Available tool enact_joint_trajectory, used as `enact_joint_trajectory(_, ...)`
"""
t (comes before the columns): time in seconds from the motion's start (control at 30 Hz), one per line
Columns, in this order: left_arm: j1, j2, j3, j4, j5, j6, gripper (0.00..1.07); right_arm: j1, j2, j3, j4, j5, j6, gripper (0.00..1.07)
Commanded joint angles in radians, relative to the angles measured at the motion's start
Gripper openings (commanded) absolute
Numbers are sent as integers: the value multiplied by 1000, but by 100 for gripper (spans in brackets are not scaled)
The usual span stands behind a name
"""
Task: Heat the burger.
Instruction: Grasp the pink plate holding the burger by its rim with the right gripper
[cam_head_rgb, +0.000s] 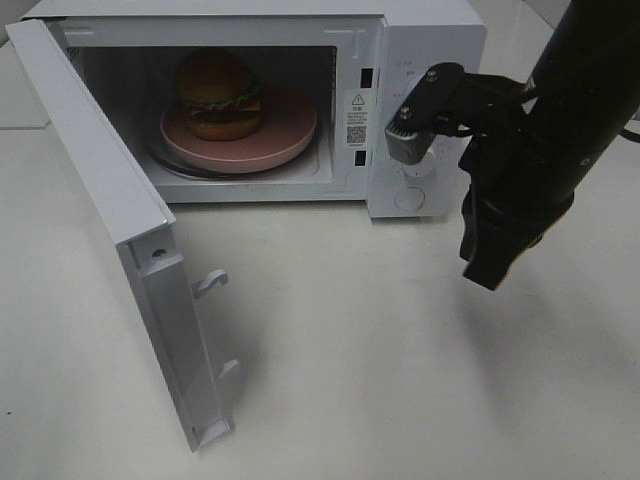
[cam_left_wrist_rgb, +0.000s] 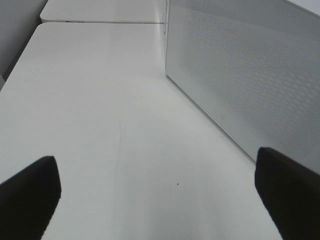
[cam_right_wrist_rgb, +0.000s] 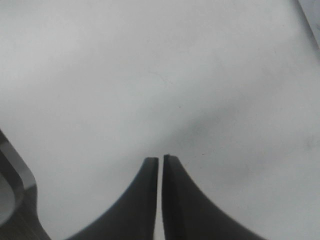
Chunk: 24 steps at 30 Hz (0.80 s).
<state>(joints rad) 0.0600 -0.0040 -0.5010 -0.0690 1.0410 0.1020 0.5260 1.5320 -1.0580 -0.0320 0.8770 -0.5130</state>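
Note:
The burger (cam_head_rgb: 220, 92), with a brown bun, green lettuce and dark layers, sits on a pink plate (cam_head_rgb: 290, 135) inside the open white microwave (cam_head_rgb: 430, 40). My right gripper (cam_head_rgb: 487, 272) hangs in front of the microwave's control panel, to the right of the cavity, pointing down at the table. In the right wrist view the right gripper (cam_right_wrist_rgb: 160, 160) is shut with nothing between its fingers, above bare table. The left gripper (cam_left_wrist_rgb: 156, 167) stands wide open and empty over the table, beside the microwave door (cam_left_wrist_rgb: 240, 75). That gripper is out of the exterior high view.
The microwave door (cam_head_rgb: 100, 170) swings far out to the front left, its latch hooks (cam_head_rgb: 212, 284) facing the middle. A round knob (cam_head_rgb: 410, 198) sits low on the control panel. A seam between table tops (cam_left_wrist_rgb: 100, 22) runs behind the left gripper.

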Motion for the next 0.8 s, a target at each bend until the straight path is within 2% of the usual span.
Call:
enact_joint_trajectory(0.03,2,-18,3,-10,-3,-4,98,-1,-7,-7,-7,46,-187,7)
enact_joint_trajectory(0.07,2,-18,3,-10,-3,-4,98,-1,-7,-7,-7,55,-323,7)
enact_joint_trajectory(0.23,2,-18,3,-10,-3,-4,98,-1,-7,-7,-4,45,-585,9)
enact_joint_trajectory(0.57,2,-18,3,-10,-3,-4,98,-1,-7,-7,-4,32,-766,15)
enact_joint_trajectory(0.63,2,-18,3,-10,-3,-4,98,-1,-7,-7,-12,11,-776,24)
enact_joint_trajectory(0.67,2,-18,3,-10,-3,-4,98,-1,-7,-7,-12,11,-776,24)
enact_joint_trajectory(0.7,2,-18,3,-10,-3,-4,98,-1,-7,-7,-16,2,-776,28)
enact_joint_trajectory(0.73,2,-18,3,-10,-3,-4,98,-1,-7,-7,-16,-16,-776,38)
enact_joint_trajectory(0.77,2,-18,3,-10,-3,-4,98,-1,-7,-7,-16,-16,-776,38)
enact_joint_trajectory(0.8,2,-18,3,-10,-3,-4,98,-1,-7,-7,-16,-26,-776,44)
